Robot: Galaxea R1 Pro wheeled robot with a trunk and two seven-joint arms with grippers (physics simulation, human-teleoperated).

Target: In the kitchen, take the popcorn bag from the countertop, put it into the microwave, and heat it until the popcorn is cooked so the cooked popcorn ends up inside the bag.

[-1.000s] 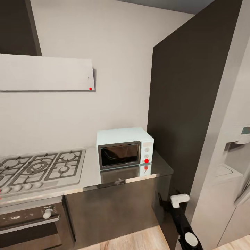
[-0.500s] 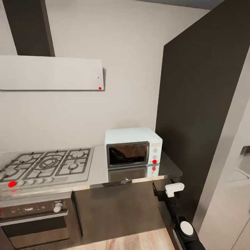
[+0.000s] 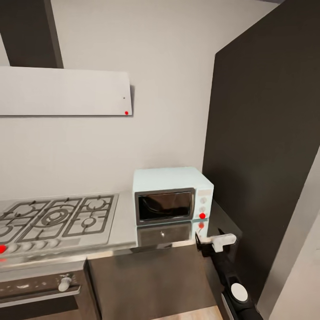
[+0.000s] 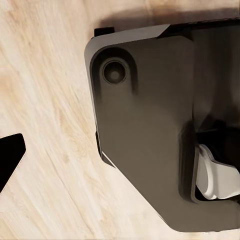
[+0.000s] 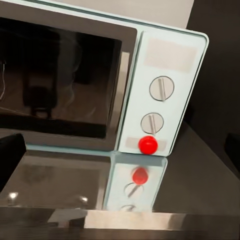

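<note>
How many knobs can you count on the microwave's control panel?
2: an upper knob and a lower knob on the microwave panel, stacked above the red indicator light.

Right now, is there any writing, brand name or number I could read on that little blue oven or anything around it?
None can be read.
Microwave: a blank pale patch above two unmarked knobs and a red round light; no print shows.
Range hood: a red dot and a tiny dark speck, no letters.
Built-in oven panel: faint pale marks beside its knob, too blurred to read.
</note>
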